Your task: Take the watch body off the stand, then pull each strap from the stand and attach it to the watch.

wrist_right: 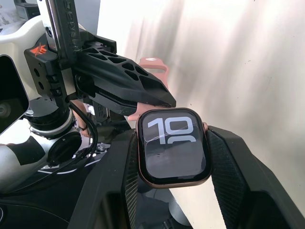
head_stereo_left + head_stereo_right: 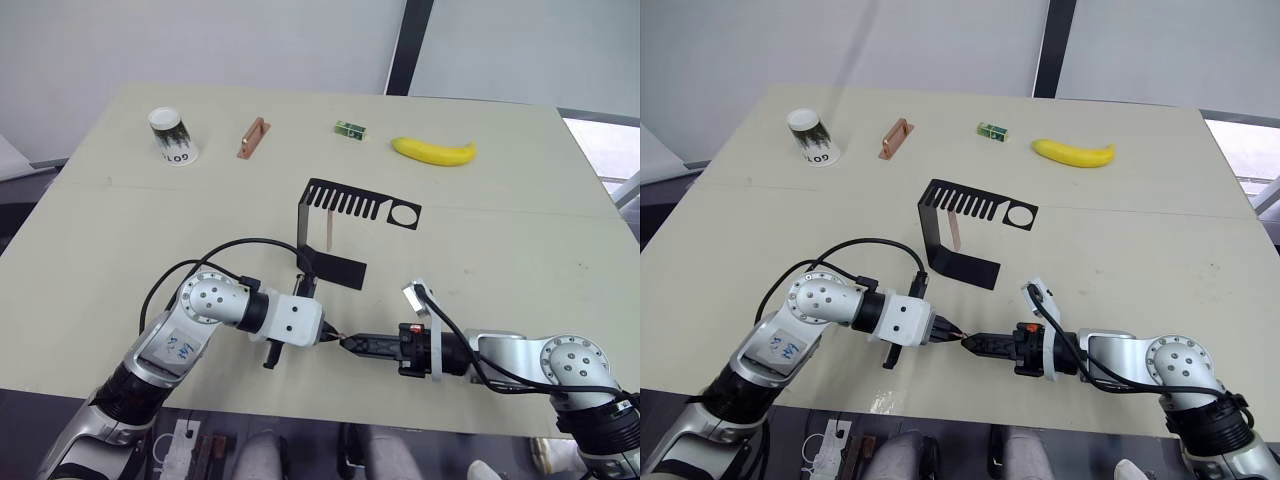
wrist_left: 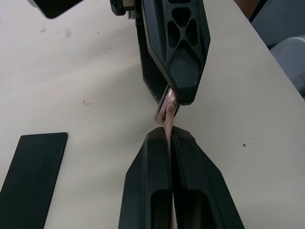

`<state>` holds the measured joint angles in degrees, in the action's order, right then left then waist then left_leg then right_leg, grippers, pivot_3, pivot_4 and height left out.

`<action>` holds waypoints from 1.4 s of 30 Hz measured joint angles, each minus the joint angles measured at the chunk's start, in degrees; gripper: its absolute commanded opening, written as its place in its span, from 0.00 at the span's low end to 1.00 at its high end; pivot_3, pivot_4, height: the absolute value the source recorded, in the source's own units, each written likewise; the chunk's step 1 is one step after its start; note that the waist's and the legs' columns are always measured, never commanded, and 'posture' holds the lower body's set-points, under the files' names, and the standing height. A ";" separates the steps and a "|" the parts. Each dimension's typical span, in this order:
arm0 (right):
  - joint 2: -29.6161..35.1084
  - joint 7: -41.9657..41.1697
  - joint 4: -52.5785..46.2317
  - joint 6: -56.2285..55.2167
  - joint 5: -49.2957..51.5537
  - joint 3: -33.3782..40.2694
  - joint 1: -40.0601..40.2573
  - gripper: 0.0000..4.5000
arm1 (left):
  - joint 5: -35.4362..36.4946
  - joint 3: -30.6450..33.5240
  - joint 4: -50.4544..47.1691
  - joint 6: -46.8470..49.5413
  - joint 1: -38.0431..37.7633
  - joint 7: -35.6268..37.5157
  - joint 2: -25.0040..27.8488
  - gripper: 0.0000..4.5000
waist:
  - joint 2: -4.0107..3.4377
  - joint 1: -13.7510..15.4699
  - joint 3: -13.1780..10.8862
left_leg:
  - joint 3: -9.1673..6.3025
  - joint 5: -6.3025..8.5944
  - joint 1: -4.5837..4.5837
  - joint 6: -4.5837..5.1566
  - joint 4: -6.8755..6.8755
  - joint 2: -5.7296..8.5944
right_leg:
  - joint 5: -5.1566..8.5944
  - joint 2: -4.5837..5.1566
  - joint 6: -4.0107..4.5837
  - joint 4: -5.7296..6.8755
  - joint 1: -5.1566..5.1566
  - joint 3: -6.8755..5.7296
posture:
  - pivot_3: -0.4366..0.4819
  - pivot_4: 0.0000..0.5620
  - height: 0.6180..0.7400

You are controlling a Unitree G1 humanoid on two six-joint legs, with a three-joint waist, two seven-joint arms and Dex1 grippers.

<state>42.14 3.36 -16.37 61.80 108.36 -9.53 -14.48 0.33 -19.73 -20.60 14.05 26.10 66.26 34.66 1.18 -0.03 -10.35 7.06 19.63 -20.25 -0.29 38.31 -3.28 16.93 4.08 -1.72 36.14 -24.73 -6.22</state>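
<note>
I see the watch body (image 1: 173,145) clamped between my right gripper's (image 2: 352,343) fingers, screen toward the wrist camera and reading "10", low over the near part of the tabletop (image 2: 520,240). My left gripper (image 2: 330,337) meets it tip to tip from 9 o'clock, fingers closed on a pink strap (image 3: 167,112) whose end sits against the watch body's edge; whether it is seated in the slot I cannot make out. In the right wrist view the looped end of that strap pokes out behind the left fingers (image 1: 124,81).

The stand (image 2: 345,215) sits just past the grippers at 12 o'clock, its foot flat on the tabletop, and a second strap (image 2: 953,230) hangs from its slotted top plate.

Along the far edge, running from 10 to 2 o'clock, are a paper cup (image 2: 172,136), a copper-brown block (image 2: 252,138), a small green box (image 2: 349,129) and a banana (image 2: 433,151), all well apart from the stand.
</note>
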 measured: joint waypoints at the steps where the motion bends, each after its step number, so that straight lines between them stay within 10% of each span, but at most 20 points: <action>1: 0.00 0.00 0.00 0.02 -0.05 -0.02 -0.11 0.36 | 0.00 0.00 -0.04 0.08 0.00 -0.06 0.00 0.00 | 0.00 0.00 0.00 | 0.00 0.00 0.00 0.00 0.00 0.00 | 0.00 0.00 0.00 0.00 0.00 0.00 | 0.48 0.27 1.00; 42: -0.12 -0.87 -0.01 0.83 -0.31 0.86 -0.24 0.36 | -0.64 -0.50 -3.16 4.52 0.41 -1.10 0.32 0.00 | 0.00 0.01 0.00 | -0.01 0.00 0.00 0.01 0.00 0.00 | 0.00 0.01 0.00 0.00 0.01 -0.01 | 0.48 0.27 1.00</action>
<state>42.03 2.49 -16.38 62.63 108.05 -8.67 -14.72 -0.31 -20.24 -23.77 18.58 26.51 65.15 34.97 1.18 -0.01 -10.35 7.06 19.64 -20.25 -0.27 38.31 -3.27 16.93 4.09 -1.72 36.14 -24.73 -6.23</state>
